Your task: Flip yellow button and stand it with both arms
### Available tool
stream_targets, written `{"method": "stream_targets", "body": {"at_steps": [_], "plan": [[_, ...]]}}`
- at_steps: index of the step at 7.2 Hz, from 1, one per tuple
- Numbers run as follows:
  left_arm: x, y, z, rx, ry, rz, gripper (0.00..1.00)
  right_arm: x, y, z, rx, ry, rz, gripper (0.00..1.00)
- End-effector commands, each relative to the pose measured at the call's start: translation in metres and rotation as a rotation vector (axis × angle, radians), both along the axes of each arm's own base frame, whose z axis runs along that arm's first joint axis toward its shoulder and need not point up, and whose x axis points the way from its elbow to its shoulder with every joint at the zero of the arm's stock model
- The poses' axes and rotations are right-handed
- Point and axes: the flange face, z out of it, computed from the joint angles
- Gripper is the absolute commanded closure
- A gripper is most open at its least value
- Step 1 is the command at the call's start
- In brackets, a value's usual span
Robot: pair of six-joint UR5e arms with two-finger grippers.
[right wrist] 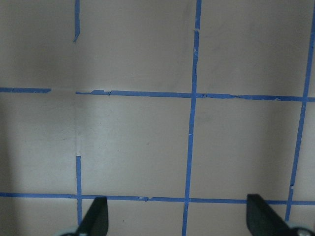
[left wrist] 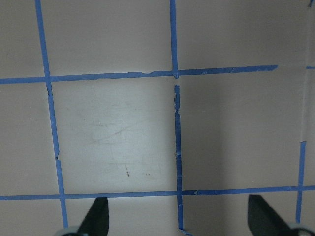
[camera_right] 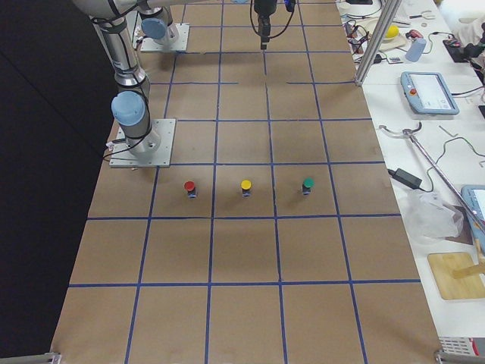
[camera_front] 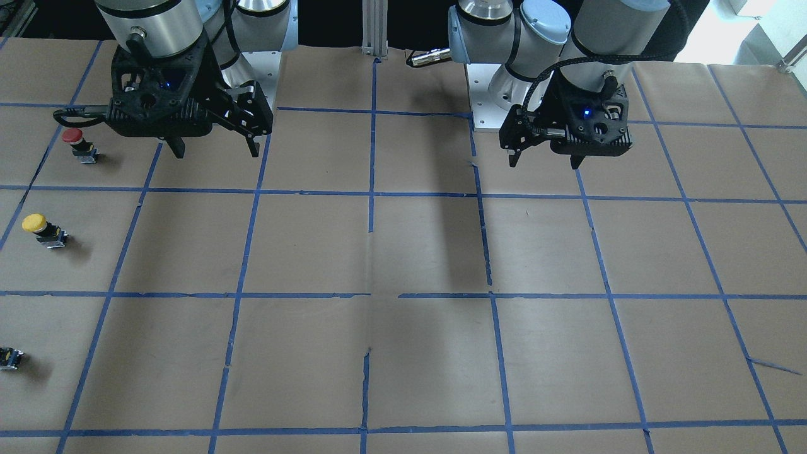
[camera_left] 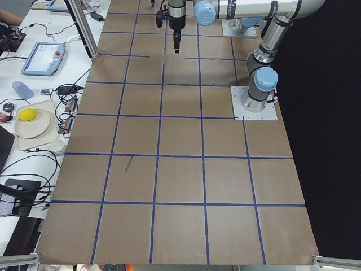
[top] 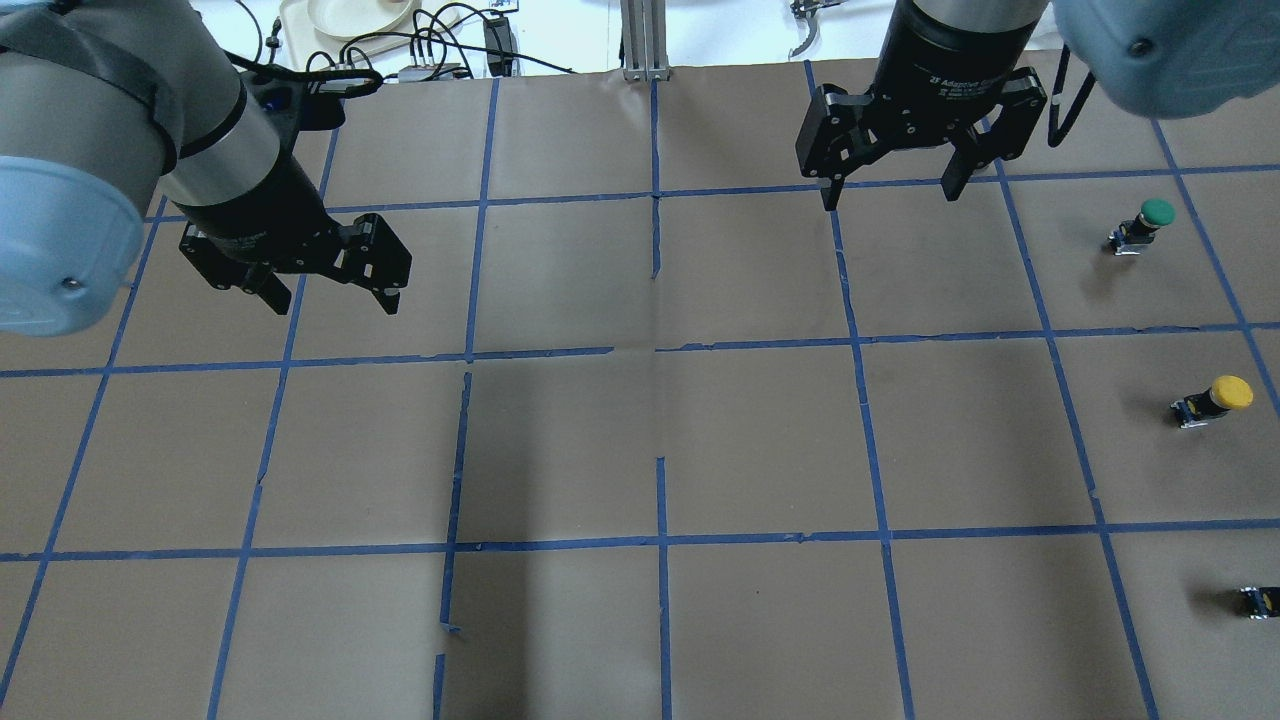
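Note:
The yellow button [top: 1215,398] stands cap up on the brown paper near the table's right-hand end. It also shows in the front view [camera_front: 41,231] and the right side view [camera_right: 245,186]. My right gripper [top: 888,198] [camera_front: 216,153] hangs open and empty above the table, well short of the button. My left gripper [top: 330,300] [camera_front: 543,164] is open and empty over the other half of the table. Each wrist view shows only bare paper between the open fingertips of the left gripper [left wrist: 178,219] and the right gripper [right wrist: 178,219].
A red button [camera_front: 79,144] [camera_right: 189,187] stands on the robot's side of the yellow one and a green button [top: 1145,224] [camera_right: 308,185] on the far side. Blue tape lines [top: 660,345] grid the paper. Cables, trays and tablets lie beyond the far edge.

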Motion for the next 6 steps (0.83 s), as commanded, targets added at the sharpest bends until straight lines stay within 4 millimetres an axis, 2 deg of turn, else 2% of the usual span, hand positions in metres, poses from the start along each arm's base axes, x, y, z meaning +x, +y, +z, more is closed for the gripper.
{"method": "stream_targets", "body": {"at_steps": [1, 3, 6], "plan": [[0.001, 0.001, 0.002, 0.002, 0.006, -0.002, 0.0, 0.001, 0.002, -0.003, 0.006, 0.001, -0.009, 0.0], [0.015, 0.0, 0.006, 0.003, 0.037, 0.034, 0.0, 0.001, 0.002, -0.004, 0.008, -0.002, 0.003, 0.0], [0.015, 0.004, 0.002, 0.015, 0.004, 0.028, 0.0, 0.001, 0.004, -0.002, 0.005, -0.001, 0.006, 0.0]]}}
